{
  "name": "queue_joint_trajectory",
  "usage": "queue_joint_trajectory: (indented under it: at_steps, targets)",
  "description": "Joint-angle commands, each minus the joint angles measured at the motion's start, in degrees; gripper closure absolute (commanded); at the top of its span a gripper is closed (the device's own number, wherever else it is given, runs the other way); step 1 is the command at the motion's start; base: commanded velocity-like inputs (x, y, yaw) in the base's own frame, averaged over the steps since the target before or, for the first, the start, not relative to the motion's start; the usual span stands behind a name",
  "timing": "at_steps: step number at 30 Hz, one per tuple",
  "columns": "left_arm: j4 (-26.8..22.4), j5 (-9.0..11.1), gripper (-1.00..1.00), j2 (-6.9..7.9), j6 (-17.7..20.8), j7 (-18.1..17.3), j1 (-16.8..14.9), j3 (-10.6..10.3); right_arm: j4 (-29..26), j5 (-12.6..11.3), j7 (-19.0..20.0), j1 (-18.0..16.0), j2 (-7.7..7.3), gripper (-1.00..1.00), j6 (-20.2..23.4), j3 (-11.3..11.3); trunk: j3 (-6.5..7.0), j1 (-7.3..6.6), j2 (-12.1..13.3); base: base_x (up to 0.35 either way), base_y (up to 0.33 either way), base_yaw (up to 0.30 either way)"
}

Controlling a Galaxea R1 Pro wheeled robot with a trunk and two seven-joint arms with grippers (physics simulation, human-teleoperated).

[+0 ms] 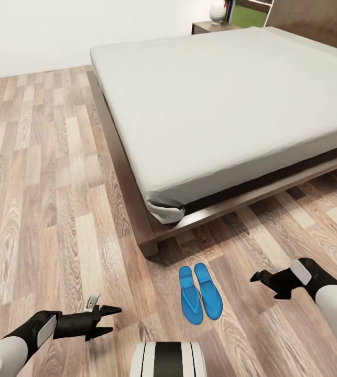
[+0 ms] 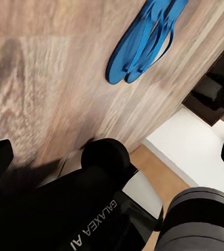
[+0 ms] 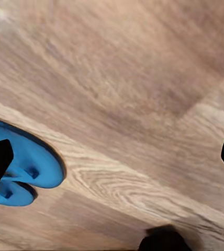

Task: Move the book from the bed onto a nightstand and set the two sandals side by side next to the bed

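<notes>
Both blue sandals (image 1: 200, 293) already lie side by side on floor near the bed (image 1: 231, 110) corner, left gripper (image 1: 110, 320) & right gripper (image 1: 259, 277) spread wide, empty; mattress bare, so book part probably done.

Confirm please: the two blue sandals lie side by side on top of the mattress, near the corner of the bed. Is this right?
Not quite. The two blue sandals lie side by side near the corner of the bed, but on the wood floor, not on the mattress. The head view shows this.
</notes>
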Motion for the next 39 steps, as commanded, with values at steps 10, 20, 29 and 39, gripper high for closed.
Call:
queue_joint_trajectory:
  at_steps: [10,20,29,39]
  targets:
    - [-0.11,0.01,-1.00,1.44,-3.59,-0.08,-0.01,-0.04,13.84,-4.03,14.66,2.01,-3.36,-1.00,-16.88,-8.68,2.19,-0.26,0.12,0.000,0.000,0.000]
    - [0.05,-0.04,-1.00,2.36,-5.73,-0.30,-0.01,-0.15,17.84,-4.88,36.46,10.96,-0.94,-1.00,-28.92,-9.61,4.40,-0.52,0.26,0.000,0.000,0.000]
    - [0.29,0.04,-1.00,3.14,-9.10,-0.59,-0.01,-0.16,18.27,-5.14,45.96,16.00,2.07,-1.00,-31.83,-9.76,6.40,-0.75,0.38,0.000,0.000,0.000]
    - [1.40,0.02,-1.00,3.26,-12.30,-0.58,-0.01,-0.15,18.33,-5.39,47.81,17.09,3.64,-1.00,-32.27,-9.84,8.61,-1.01,0.51,0.000,0.000,0.000]
